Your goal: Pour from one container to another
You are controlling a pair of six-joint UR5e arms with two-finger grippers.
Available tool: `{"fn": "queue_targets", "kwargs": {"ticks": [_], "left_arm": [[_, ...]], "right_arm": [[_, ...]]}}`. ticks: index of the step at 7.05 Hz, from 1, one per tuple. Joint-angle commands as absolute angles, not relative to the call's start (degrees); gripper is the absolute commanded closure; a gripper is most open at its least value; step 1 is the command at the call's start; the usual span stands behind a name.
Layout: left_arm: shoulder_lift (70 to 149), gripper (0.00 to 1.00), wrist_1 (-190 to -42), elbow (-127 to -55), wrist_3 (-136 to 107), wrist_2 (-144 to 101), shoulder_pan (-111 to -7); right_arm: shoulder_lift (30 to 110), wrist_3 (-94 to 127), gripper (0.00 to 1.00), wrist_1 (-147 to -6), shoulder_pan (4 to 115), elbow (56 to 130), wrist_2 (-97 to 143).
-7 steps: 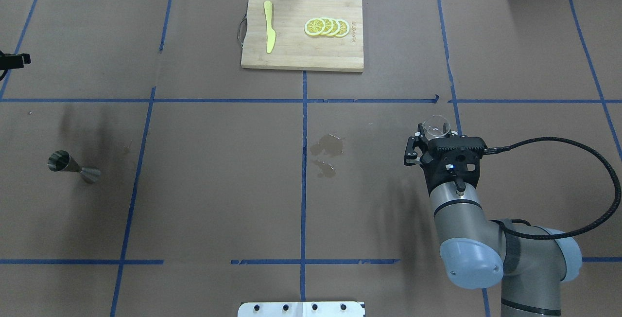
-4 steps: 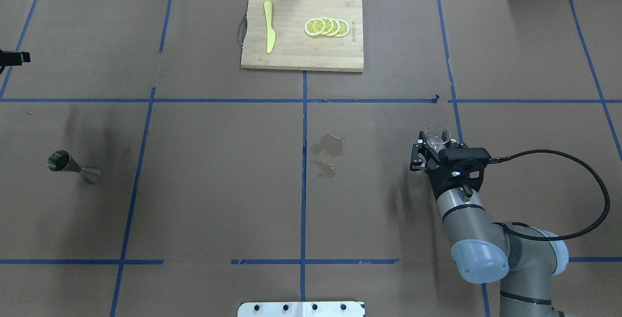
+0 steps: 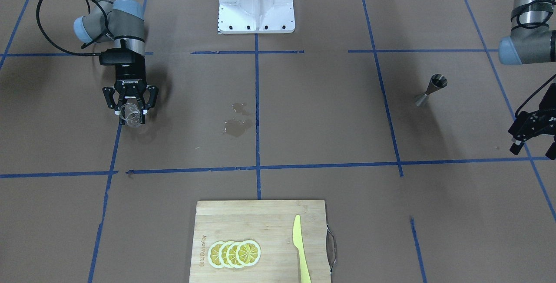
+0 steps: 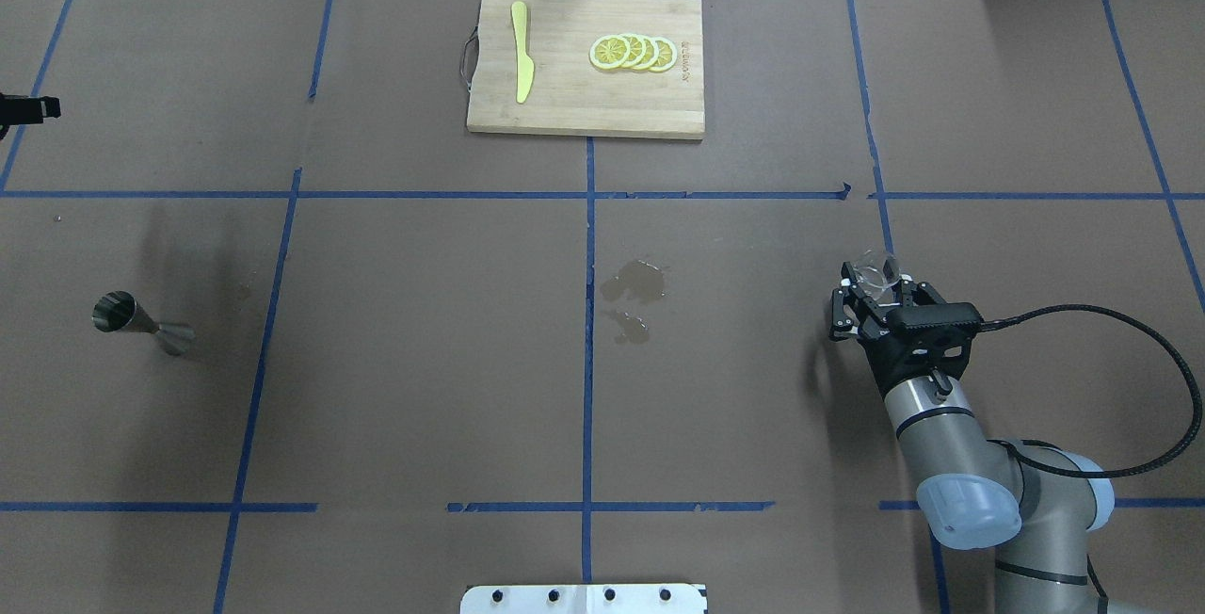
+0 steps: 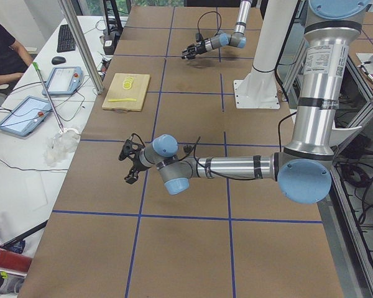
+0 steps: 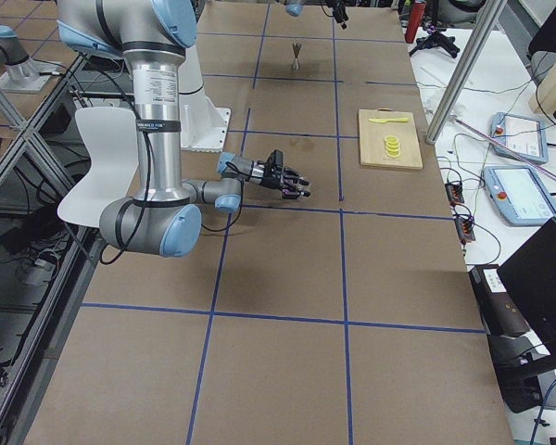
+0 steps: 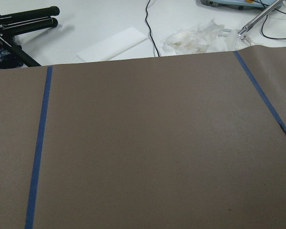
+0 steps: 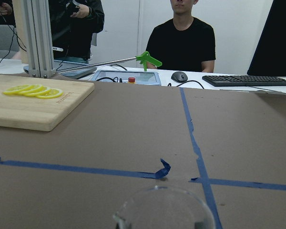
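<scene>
The small clear glass cup sits between the fingers of my right gripper, which is shut on it low over the table's right half. The front-facing view shows the cup tilted at the fingertips of that gripper. Only its rim shows at the bottom of the right wrist view. The steel hourglass jigger stands far off on the left side, also seen as the jigger. My left gripper hangs open and empty beyond the jigger, at the table's left end.
A wet spill darkens the paper near the centre. At the far middle lies a wooden cutting board with a yellow knife and lemon slices. Blue tape lines grid the brown paper. Operators sit behind the far edge.
My right arm has drawn back toward the robot's base and to the right, carrying the glass cup lower. The jigger and left arm stayed put.
</scene>
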State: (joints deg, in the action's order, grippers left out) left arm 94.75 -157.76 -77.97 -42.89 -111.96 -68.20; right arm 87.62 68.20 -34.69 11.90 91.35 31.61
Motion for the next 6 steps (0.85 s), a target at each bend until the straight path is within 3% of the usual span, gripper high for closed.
{"fn": "queue_targets", "kwargs": {"ticks": [1,6], "left_arm": [[94.75,0.00,-157.68,-78.40,-42.89,-111.89,-68.20],[94.66,0.00,-157.68,-79.28,-42.89,-111.80,-68.20]], "right_arm": [[89.21,68.64,1.00,-34.10,10.73,91.05,30.76],[89.47,69.26,1.00,-32.09,9.49,90.71,31.02]]}}
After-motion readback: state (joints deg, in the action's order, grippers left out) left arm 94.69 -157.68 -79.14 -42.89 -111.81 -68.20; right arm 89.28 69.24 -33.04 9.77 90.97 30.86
